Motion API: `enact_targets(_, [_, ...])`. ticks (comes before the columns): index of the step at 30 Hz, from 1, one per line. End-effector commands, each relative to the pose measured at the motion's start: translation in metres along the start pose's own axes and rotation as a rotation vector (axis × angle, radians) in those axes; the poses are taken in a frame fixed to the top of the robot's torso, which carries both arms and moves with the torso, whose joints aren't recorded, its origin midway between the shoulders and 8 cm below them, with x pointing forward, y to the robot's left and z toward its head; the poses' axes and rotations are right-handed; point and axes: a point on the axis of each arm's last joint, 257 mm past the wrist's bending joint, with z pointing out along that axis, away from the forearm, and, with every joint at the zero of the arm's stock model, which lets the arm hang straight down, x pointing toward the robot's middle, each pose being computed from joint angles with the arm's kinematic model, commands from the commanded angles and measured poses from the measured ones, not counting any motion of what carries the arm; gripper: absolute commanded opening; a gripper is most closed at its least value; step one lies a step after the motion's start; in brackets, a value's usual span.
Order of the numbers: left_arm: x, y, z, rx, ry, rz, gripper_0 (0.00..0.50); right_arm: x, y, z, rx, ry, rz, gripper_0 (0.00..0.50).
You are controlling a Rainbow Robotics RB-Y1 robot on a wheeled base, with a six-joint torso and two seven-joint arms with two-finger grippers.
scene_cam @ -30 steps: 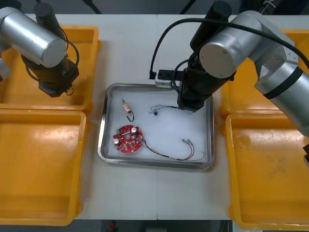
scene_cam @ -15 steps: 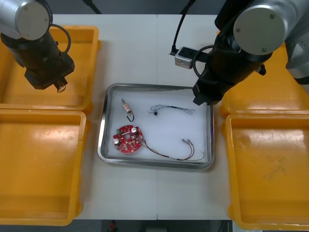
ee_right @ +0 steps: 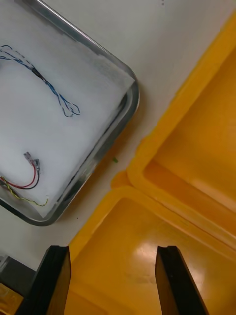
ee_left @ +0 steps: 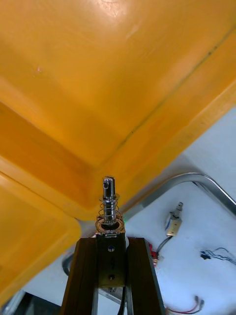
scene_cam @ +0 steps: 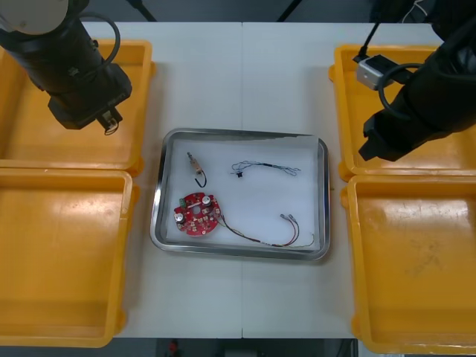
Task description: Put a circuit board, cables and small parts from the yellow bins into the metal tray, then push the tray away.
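The metal tray [scene_cam: 165, 236], white inside, lies mid-table. In it are a round red circuit board [scene_cam: 197, 214], a small metal part [scene_cam: 196, 166], a twisted blue and white cable [scene_cam: 265, 167] and a red and yellow cable [scene_cam: 274, 235]. My left gripper [scene_cam: 106, 123] hangs over the far left yellow bin [scene_cam: 37, 149], shut on a small metal part with a spring [ee_left: 110, 205]; the tray corner [ee_left: 199, 179] lies just beyond it. My right gripper [ee_right: 115, 278] is open with nothing in it, above the far right bin, right of the tray [ee_right: 125, 110].
Yellow bins stand at both sides: near left [scene_cam: 59, 253], far right [scene_cam: 349, 82], near right [scene_cam: 416, 260]. All look bare inside. Bare table lies beyond the tray and in front of it.
My right arm has risen from the tray and swung right over the right bins, leaving the blue and white cable in the tray. My left arm has shifted right with its metal part.
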Motion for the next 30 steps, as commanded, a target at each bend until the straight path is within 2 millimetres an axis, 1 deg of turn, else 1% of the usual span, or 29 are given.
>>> enact_targets(1, [0.014, -0.035, -0.032, 0.088, -0.015, -0.095, 0.0, 0.032, -0.031, -0.018, 0.061, -0.022, 0.15, 0.5])
enact_targets(4, [0.033, -0.045, -0.029, 0.1, -0.002, -0.108, 0.0, 0.051, -0.042, -0.022, 0.08, -0.024, 0.246, 0.5])
enact_targets(5, [0.037, -0.047, -0.027, 0.101, 0.0, -0.11, 0.0, 0.055, -0.044, -0.022, 0.084, -0.023, 0.268, 0.5])
enact_targets(9, [0.061, -0.066, -0.019, 0.125, -0.006, -0.132, 0.0, 0.079, -0.061, -0.025, 0.105, -0.018, 0.397, 0.5])
enact_targets(14, [0.088, -0.087, -0.005, 0.152, -0.018, -0.154, 0.0, 0.102, -0.077, -0.024, 0.119, -0.007, 0.475, 0.5])
enact_targets(17, [0.102, -0.097, 0.007, 0.158, -0.029, -0.169, 0.0, 0.109, -0.085, -0.021, 0.121, -0.019, 0.503, 0.5])
enact_targets(23, [0.123, -0.109, 0.031, 0.159, -0.093, -0.177, 0.0, 0.115, -0.096, -0.01, 0.13, -0.044, 0.549, 0.5])
enact_targets(26, [0.132, -0.115, 0.042, 0.159, -0.101, -0.179, 0.0, 0.118, -0.098, -0.005, 0.117, -0.033, 0.574, 0.5])
enact_targets(30, [0.14, -0.124, 0.052, 0.167, -0.118, -0.173, 0.0, 0.122, -0.105, 0.001, 0.107, -0.022, 0.611, 0.5])
